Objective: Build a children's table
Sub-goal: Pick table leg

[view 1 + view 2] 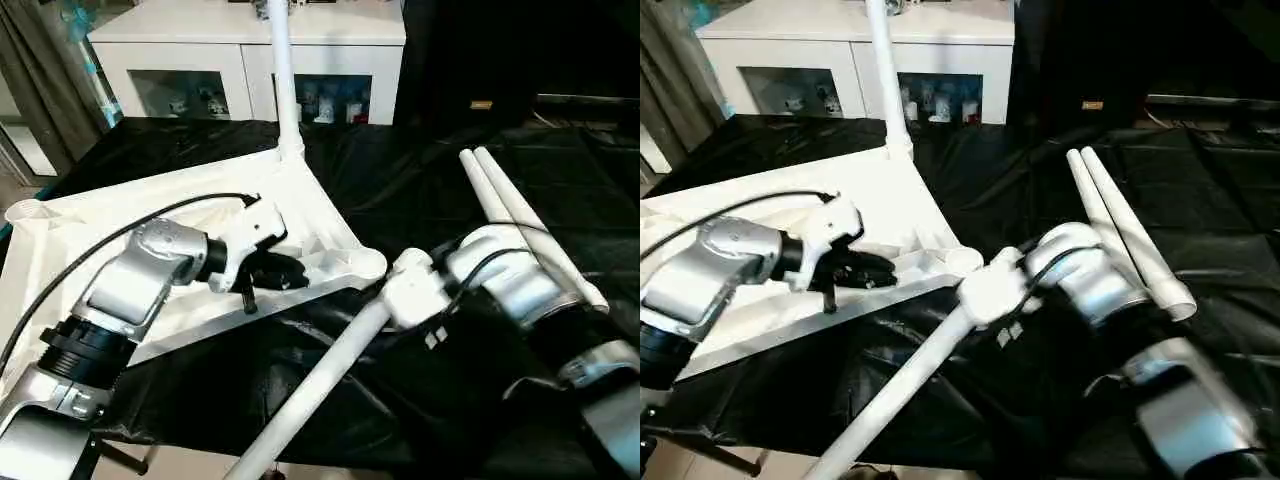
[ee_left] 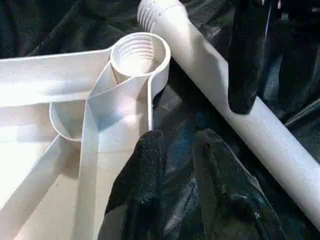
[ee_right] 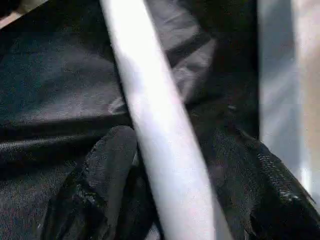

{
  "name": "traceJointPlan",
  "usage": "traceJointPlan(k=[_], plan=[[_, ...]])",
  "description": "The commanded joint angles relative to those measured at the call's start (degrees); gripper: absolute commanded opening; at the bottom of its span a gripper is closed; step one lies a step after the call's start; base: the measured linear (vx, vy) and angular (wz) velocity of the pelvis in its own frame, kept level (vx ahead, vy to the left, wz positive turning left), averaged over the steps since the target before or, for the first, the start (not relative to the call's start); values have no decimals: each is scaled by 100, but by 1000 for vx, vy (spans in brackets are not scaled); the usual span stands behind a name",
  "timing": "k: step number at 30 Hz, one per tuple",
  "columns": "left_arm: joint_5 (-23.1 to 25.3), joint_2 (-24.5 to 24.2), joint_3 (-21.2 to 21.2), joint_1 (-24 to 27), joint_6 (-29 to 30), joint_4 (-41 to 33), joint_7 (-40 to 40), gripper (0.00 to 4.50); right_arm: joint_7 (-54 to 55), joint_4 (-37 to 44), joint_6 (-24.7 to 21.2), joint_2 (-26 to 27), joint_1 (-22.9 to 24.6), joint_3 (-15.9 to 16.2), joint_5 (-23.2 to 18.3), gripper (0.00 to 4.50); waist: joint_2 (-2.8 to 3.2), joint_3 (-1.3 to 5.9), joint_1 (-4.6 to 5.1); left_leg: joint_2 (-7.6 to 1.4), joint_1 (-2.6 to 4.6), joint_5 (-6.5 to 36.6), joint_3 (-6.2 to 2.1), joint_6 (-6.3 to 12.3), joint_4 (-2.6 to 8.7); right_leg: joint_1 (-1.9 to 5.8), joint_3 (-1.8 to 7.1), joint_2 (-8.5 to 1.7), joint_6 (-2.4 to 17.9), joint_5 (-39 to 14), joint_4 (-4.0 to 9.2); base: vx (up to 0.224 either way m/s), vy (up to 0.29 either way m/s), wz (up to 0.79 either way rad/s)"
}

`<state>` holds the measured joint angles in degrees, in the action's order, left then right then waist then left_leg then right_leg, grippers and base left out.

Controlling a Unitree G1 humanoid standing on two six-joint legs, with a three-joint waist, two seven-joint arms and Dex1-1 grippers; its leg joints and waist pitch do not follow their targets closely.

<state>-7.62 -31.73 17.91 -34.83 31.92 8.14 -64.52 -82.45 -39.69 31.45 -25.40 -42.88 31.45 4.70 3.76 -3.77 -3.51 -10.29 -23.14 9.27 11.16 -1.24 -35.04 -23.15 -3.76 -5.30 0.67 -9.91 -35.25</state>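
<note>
The white tabletop [image 1: 300,200] lies underside up on black cloth. One leg [image 1: 283,80] stands upright in its far corner. My left gripper [image 2: 180,145] sits at the near right corner, partly open and holding nothing, near the empty threaded socket [image 2: 137,55]. A loose leg [image 1: 320,380] slants from that corner towards the front edge. Its threaded end [image 2: 152,12] lies next to the socket, outside it. My right gripper [image 3: 180,135] stands open around this leg: one finger [image 3: 112,165] is against it, the other finger [image 3: 280,200] is clear of it.
Two more white legs [image 1: 525,225] lie side by side on the black cloth [image 1: 420,170] to the right. A white cabinet [image 1: 250,50] with glass-fronted shelves stands behind the work surface. The surface's front edge [image 1: 180,450] runs along the bottom left.
</note>
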Motion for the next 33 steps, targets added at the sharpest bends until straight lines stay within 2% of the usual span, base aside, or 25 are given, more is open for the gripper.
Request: traceJointPlan(k=[1, 6, 8, 19, 26, 31, 32, 33], plan=[[27, -61, 31, -3, 65, -118, 10, 110, -34, -86, 82, 41, -120, 93, 105, 292, -70, 427, -9, -279, 159, 1996, -182, 239, 463, 202, 225, -306, 1321, -1895, 436, 0, 0, 0], [33, -112, 43, 31, 96, -191, -10, 110, -69, -511, 336, 171, -257, 230, 357, 292, -77, 426, -9, -279, 160, 1968, -174, 271, 456, 206, 226, -305, 1381, -1826, 423, 0, 0, 0], [29, -118, 44, 42, 104, -203, -8, 110, -93, -557, 327, 188, -269, 260, 385, 263, -86, 422, -8, -276, 161, 1973, -172, 273, 451, 208, 231, -310, 1372, -1875, 427, 0, 0, 0], [87, -148, 112, 125, 112, -294, 1, 110, -19, -981, 527, 256, -299, 510, 874, 179, -86, 407, -1, -285, 185, 2141, -176, 210, 463, 189, 239, -311, 1314, -2099, 449, 0, 0, 0], [78, -114, 103, 134, 98, -318, 36, 110, -145, -943, 472, 299, -239, 328, 621, 170, -88, 414, 12, -283, 189, 2270, -184, 161, 476, 187, 238, -299, 1296, -2095, 450, 0, 0, 0], [-45, 0, -83, 167, 85, -353, 180, 110, -342, -611, 241, 105, -87, -86, 36, 170, -68, 435, -13, -286, 181, 2117, -175, 230, 465, 217, 238, -291, 1359, -1777, 437, 0, 0, 0], [-50, 4, -89, 167, 86, -353, 183, 110, -348, -601, 235, 98, -82, -92, 25, 170, -69, 438, -16, -290, 178, 2085, -180, 236, 465, 217, 237, -292, 1379, -1730, 425, 0, 0, 0], [-93, 47, -150, 161, 78, -348, 219, 110, -403, -509, 192, 34, -36, -150, -68, 170, -42, 437, -7, -284, 165, 2085, -177, 243, 471, 224, 224, -277, 1411, -1661, 424, 0, 0, 0]])
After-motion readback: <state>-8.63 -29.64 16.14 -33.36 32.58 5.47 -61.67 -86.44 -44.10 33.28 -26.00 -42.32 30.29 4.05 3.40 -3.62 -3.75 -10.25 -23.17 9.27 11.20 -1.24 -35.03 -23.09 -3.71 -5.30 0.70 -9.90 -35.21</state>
